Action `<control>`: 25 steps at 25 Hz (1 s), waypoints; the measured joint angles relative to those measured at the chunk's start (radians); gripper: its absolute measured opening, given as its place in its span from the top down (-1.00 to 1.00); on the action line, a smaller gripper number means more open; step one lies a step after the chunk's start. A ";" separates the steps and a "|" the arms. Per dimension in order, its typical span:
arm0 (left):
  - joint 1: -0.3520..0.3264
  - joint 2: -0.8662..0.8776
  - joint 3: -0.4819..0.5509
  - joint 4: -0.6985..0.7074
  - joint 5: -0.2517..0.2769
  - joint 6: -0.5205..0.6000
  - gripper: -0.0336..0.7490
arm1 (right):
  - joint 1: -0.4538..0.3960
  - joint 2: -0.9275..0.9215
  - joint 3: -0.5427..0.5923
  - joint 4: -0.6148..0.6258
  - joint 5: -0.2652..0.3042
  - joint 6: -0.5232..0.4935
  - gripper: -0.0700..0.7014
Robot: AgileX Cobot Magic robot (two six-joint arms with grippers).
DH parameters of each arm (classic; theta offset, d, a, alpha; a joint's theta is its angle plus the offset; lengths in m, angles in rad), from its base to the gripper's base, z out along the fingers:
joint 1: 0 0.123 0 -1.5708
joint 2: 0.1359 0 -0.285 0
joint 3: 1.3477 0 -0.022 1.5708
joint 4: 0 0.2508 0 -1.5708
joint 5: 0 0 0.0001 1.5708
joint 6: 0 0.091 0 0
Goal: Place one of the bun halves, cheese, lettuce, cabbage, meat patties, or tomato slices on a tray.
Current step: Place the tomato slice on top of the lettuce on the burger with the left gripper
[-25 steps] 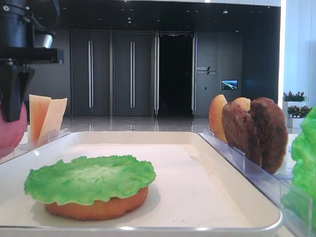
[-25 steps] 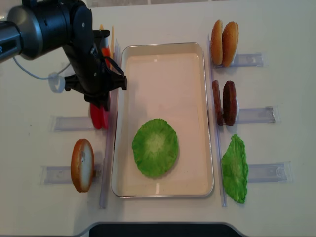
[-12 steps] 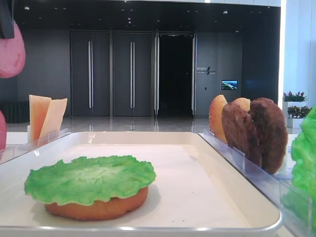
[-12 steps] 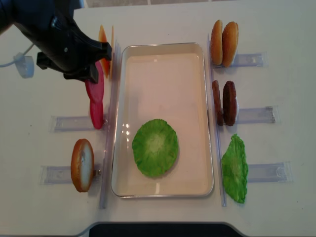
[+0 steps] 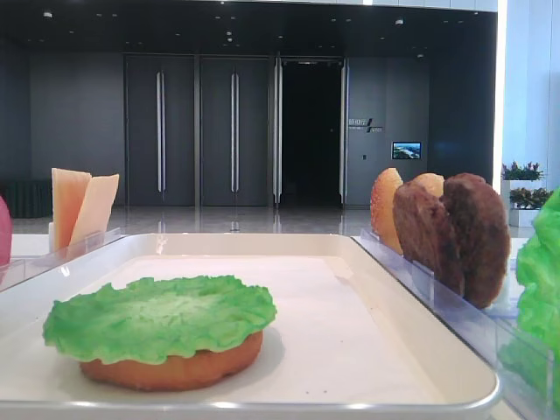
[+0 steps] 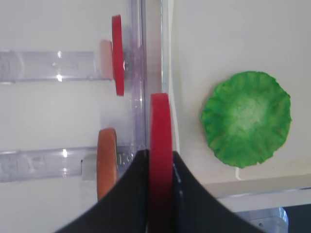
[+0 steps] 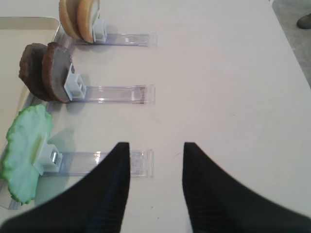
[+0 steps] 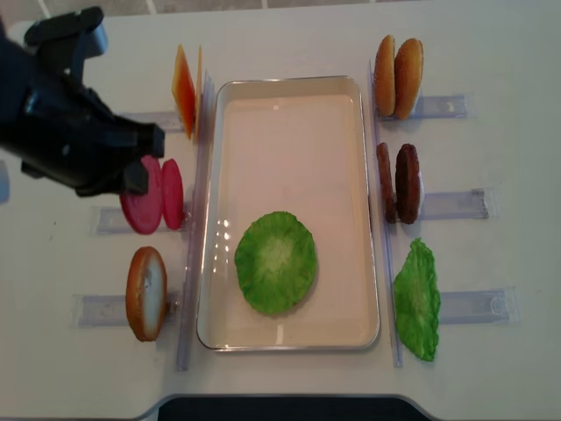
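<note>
From my seat, starting at the far left of the overhead view: my left gripper (image 6: 160, 160) is up off the table with its fingers clamped tight on a tomato slice (image 8: 143, 207), held on edge, sitting around 9 o'clock from the tray (image 8: 289, 84). In the left wrist view that red disc runs straight up between the two dark fingers (image 6: 127, 194). Just beside it at 3 o'clock, a second tomato slice (image 8: 173, 194) stands upright in its clear holder (image 8: 112, 219). At 6 o'clock from those, a bun half (image 8: 145, 293) stands on edge in another holder. Up at 12 o'clock from the tomatoes, the cheese (image 8: 184, 90) slices lean in their slot next to the tray's top-left corner. On the tray itself, a lettuce (image 8: 275, 262) leaf lies flat on top of a bun half (image 5: 175, 369), in the near half of the tray. Right of the tray, from 1 o'clock down to 5: two buns (image 8: 398, 75) on edge, two meat patties (image 8: 399, 182) on edge, then a spare lettuce leaf (image 8: 416, 300). My right gripper (image 7: 156, 182) hangs over bare tabletop with its fingers spread apart, nothing between them, with the holders off at its 10 o'clock.
</note>
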 joint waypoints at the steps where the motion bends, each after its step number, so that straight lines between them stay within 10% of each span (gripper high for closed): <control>1: 0.000 -0.049 0.037 -0.010 -0.008 -0.001 0.78 | 0.000 0.000 0.000 0.000 0.000 0.000 0.08; 14: 0.000 -0.221 0.225 -0.155 -0.171 0.014 0.78 | 0.000 0.000 0.000 0.000 0.000 0.000 0.08; 25: 0.000 0.051 0.225 -1.047 -0.301 0.768 0.78 | 0.000 0.000 0.000 0.000 0.000 0.000 0.08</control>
